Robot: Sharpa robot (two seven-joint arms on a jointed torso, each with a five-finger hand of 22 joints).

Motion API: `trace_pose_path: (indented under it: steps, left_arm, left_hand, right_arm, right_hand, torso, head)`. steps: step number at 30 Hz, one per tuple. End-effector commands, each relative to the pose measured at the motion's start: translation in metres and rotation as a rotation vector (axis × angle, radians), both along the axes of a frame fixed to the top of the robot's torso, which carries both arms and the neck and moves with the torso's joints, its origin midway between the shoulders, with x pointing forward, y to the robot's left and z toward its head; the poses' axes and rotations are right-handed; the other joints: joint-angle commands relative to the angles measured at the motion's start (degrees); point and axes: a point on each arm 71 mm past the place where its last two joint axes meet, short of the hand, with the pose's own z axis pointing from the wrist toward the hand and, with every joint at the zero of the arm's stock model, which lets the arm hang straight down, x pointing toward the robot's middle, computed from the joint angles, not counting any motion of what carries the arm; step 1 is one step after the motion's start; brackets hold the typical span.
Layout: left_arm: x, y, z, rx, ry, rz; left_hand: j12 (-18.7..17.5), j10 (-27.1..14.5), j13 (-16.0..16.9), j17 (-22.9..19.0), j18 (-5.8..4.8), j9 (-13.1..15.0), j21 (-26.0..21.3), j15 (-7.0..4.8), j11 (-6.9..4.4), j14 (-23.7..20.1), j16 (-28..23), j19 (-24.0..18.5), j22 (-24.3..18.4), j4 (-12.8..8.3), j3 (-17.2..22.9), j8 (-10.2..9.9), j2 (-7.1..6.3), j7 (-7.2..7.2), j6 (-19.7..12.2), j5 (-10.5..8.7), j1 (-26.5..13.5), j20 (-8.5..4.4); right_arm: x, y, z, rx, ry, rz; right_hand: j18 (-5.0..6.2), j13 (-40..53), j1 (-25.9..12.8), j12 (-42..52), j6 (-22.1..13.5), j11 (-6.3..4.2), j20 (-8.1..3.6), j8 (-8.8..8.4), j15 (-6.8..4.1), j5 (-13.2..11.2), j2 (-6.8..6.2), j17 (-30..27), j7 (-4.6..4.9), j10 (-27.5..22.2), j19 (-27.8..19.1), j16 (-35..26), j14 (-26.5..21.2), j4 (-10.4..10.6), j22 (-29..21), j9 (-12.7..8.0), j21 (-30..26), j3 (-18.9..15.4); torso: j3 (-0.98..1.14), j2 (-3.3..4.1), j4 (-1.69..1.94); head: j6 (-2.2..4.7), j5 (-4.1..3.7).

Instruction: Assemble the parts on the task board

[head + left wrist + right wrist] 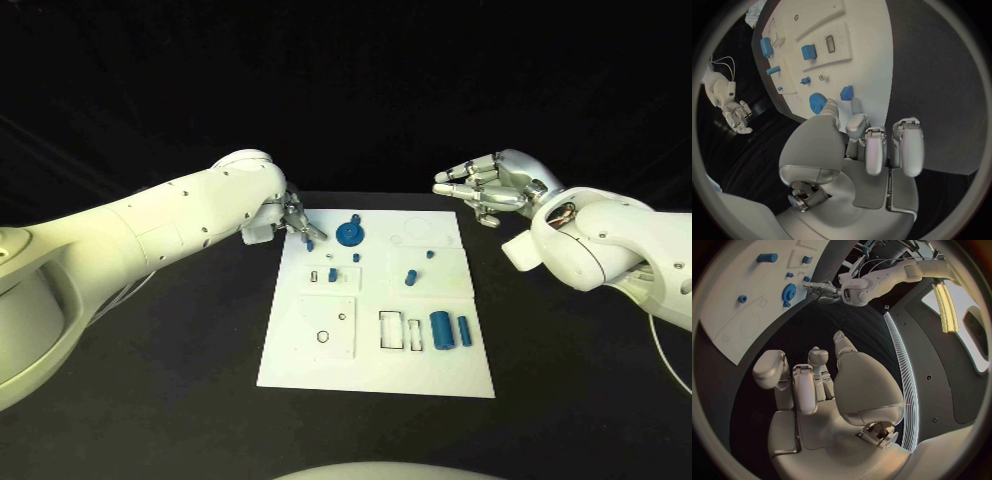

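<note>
At the upper left of the white board (375, 372), the left hand (293, 222) hovers just above a small blue peg (309, 243) beside the blue gear (351, 234). It should lower its fingers around the peg, judging by its nearness to it. Other blue parts (441, 330) lie mid-board. At the upper right, the right hand (490, 186) hangs empty, fingers loosely curled, over open table.
</note>
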Motion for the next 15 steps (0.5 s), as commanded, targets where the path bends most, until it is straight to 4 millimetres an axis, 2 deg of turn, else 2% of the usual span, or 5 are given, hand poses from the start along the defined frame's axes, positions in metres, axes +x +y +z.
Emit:
trace_pose_path:
  steps: [1,15]
  left_arm:
    - [-0.0013,0.0005,-0.0012,0.014,0.025,-0.02]
    - [-0.0044,0.0006,-0.0023,-0.007,0.054,-0.015]
  left_hand:
    - [0.41,0.34,0.14,15.1,-0.3,0.13,0.36,-0.14,-0.06,6.02,0.14,3.11,9.55,0.07,-0.39,0.54,0.77,-0.01,0.58,0.24,0.17,0.16]
    - [0.62,0.49,0.3,15.1,-0.36,0.36,0.52,-0.26,-0.21,6.02,0.14,3.23,9.77,0.16,-0.71,0.97,1.05,-0.18,0.93,0.24,0.13,0.05]
  right_arm:
    - [-0.0006,0.0015,-0.0003,0.0,0.0,0.019]
    - [0.0001,0.0018,-0.0011,0.0,0.0,0.017]
  right_hand:
    - [0.49,0.01,-0.2,-0.1,-0.37,0.05,-0.01,0.28,0.11,0.3,0.24,4.31,-0.1,-0.27,-0.38,-0.26,3.16,0.1,-0.06,-0.08,-0.33,-0.4]
    - [0.49,0.04,-0.2,-0.05,-0.37,0.05,-0.01,0.31,0.11,0.33,0.3,4.28,-0.09,-0.25,-0.36,-0.28,3.15,0.14,-0.04,-0.07,-0.33,-0.45]
  torso:
    - [0.03,0.01,0.0]
    - [0.02,0.01,0.01]
  head:
    - [-0.04,0.15]
    - [-0.23,0.49]
